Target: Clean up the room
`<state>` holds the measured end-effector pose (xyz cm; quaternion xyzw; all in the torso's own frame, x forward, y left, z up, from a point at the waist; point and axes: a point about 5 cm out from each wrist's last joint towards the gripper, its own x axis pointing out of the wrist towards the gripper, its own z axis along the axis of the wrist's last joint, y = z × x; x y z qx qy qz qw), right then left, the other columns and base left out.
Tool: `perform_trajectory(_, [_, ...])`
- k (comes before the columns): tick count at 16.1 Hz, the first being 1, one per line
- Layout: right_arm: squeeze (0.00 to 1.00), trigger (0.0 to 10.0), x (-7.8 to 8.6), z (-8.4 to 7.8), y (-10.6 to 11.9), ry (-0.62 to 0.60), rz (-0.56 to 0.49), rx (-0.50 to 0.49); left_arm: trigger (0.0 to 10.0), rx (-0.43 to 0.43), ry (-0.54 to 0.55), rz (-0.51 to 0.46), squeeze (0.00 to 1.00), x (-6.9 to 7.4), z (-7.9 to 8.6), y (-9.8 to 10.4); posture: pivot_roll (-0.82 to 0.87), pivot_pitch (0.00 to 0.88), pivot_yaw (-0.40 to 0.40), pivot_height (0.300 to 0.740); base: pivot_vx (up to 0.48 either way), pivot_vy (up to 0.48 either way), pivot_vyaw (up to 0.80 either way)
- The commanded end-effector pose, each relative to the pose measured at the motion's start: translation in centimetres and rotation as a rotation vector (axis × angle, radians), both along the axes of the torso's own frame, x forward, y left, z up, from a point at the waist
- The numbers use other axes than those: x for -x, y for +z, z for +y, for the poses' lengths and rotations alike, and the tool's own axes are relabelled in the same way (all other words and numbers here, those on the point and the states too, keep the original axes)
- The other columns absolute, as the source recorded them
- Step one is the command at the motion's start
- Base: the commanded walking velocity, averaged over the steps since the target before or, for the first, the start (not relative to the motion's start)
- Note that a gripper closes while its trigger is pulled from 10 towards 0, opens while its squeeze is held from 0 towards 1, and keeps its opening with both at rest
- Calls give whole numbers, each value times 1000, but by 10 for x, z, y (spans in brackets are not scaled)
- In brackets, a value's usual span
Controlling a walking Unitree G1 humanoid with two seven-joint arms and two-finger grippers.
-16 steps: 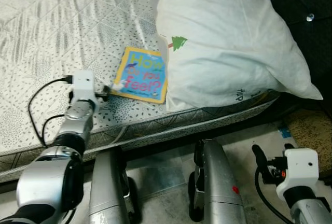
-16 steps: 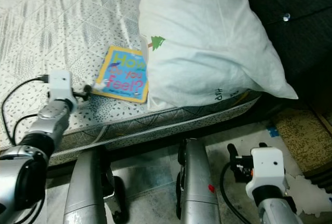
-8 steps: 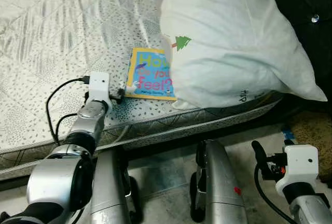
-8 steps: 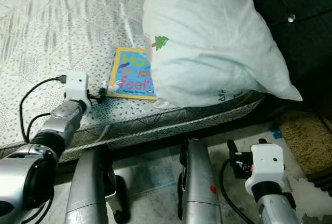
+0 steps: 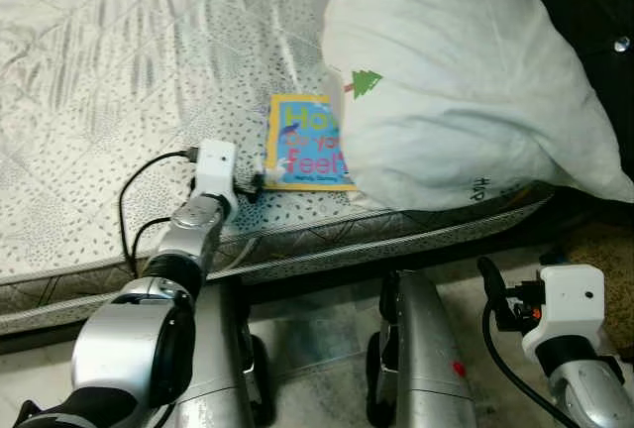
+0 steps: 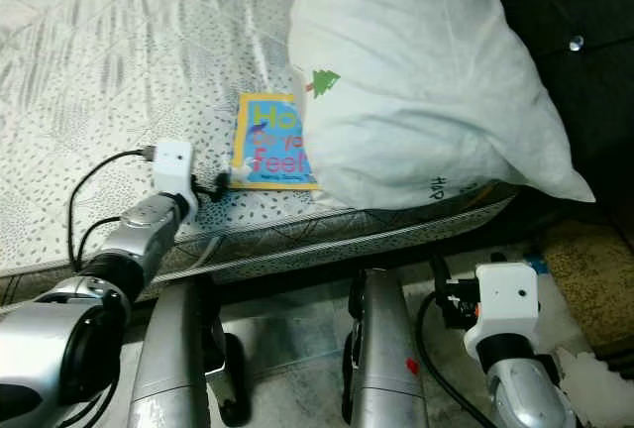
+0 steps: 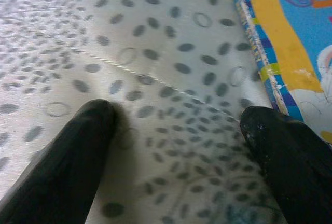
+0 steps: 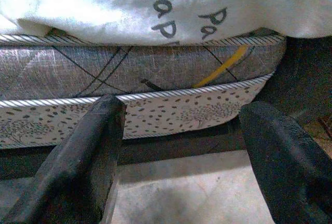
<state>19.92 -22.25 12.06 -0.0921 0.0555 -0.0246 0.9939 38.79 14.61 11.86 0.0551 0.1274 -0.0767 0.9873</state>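
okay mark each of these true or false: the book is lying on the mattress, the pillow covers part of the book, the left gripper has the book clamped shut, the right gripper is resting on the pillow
1. The book lies on the mattress. True.
2. The pillow covers part of the book. True.
3. The left gripper is clamped shut on the book. False: its fingers are apart on the mattress at the book's edge.
4. The right gripper rests on the pillow. False: it is low beside the bed, open, facing the mattress's side.
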Motion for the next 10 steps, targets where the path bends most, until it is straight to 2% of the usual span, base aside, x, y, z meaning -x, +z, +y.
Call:
perform_trajectory(1, [0,10000,3,-2,-8,-17,36,0,10000,-9,-127,99,0,12,-29,-23,-174,299,38,530,0,0,0])
perform_trajectory(10, [0,10000,-3,1,-8,-7,23,-5,10000,-12,-278,108,0,19,-74,-25,-169,288,37,530,0,0,0])
